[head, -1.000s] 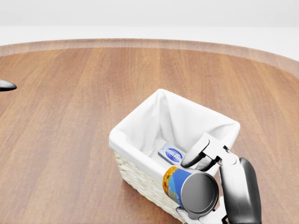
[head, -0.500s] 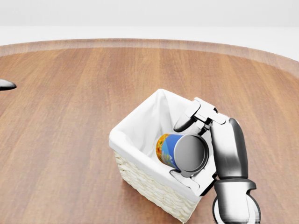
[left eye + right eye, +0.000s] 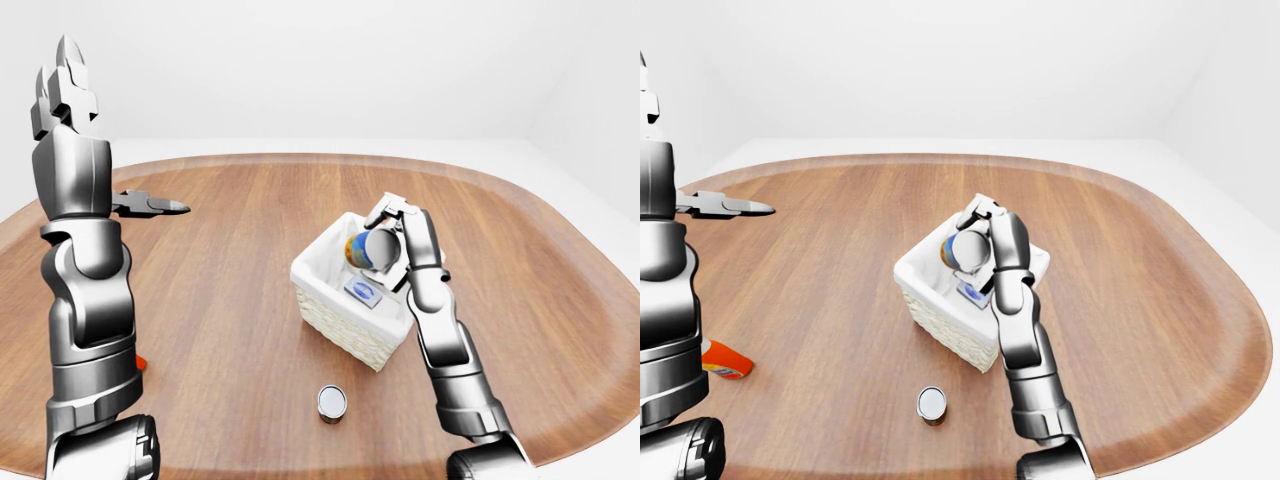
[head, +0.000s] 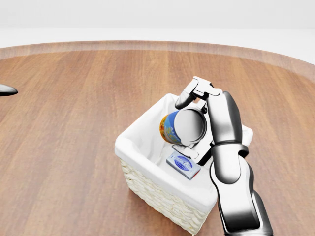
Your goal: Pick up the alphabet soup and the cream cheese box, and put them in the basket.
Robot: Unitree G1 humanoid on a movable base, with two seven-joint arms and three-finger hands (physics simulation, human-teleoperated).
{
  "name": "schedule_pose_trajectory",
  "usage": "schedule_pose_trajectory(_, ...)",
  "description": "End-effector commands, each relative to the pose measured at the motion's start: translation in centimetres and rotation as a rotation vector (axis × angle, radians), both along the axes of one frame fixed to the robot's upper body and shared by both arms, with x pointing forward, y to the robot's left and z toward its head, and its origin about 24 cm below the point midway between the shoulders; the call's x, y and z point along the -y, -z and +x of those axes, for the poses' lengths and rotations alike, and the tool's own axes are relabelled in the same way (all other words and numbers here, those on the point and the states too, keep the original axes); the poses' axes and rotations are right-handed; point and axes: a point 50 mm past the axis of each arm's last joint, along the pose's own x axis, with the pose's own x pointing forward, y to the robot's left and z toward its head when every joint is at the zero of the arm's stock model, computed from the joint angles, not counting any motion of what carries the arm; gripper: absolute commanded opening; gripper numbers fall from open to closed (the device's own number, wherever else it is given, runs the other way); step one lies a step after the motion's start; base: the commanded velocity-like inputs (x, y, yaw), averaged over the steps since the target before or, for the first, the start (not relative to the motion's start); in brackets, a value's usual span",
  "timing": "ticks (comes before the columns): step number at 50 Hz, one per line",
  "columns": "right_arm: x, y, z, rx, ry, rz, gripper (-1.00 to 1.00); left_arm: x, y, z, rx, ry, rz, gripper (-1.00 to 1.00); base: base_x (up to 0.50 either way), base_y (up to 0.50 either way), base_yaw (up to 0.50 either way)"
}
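Over basket (image 4: pixel 147 142): alphabet soup (image 4: pixel 173 127) in rt hand (image 4: pixel 199 118) (gripped).

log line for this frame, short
phase: placing | right hand: shut on alphabet soup, over basket | cream cheese box: in basket | left hand: raised

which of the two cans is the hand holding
The alphabet soup, the blue and orange can tipped on its side over the basket, gripped by the right hand. The other can stands untouched on the table.
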Motion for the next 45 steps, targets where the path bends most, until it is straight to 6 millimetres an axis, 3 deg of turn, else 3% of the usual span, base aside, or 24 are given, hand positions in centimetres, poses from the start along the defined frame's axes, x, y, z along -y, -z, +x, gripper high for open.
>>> schedule_pose_trajectory(1, -0.1, -0.4, 3.1, -0.035, 0.029, 0.039, -1.00, 0.0, -0.1, -0.1, 0.003, 0.002, 0.000, 1.00, 0.00, 0.00, 0.00)
schedule_pose_trajectory(6, 0.0, 0.0, 4.2, -0.070, 0.044, 0.025, -1.00, 0.0, -0.2, -0.1, 0.007, 0.004, -0.001, 1.00, 0.00, 0.00, 0.00)
schedule_pose_trajectory(18, 0.9, 2.9, 6.9, -0.262, 0.128, -0.004, -1.00, 0.1, -0.2, -0.2, 0.005, 0.009, 0.003, 1.00, 0.00, 0.00, 0.00)
schedule_pose_trajectory(24, 0.7, 3.1, 7.9, -0.321, 0.144, -0.015, -1.00, 0.1, -0.2, -0.1, 0.005, 0.008, 0.001, 1.00, 0.00, 0.00, 0.00)
schedule_pose_trajectory(31, 0.6, 4.1, 8.3, -0.402, 0.164, -0.024, -1.00, 0.1, -0.2, -0.1, 0.004, 0.009, 0.000, 1.00, 0.00, 0.00, 0.00)
schedule_pose_trajectory(45, -0.2, 4.2, 8.6, -0.436, 0.147, -0.112, -1.00, 0.1, -0.4, -0.2, 0.009, 0.011, 0.006, 1.00, 0.00, 0.00, 0.00)
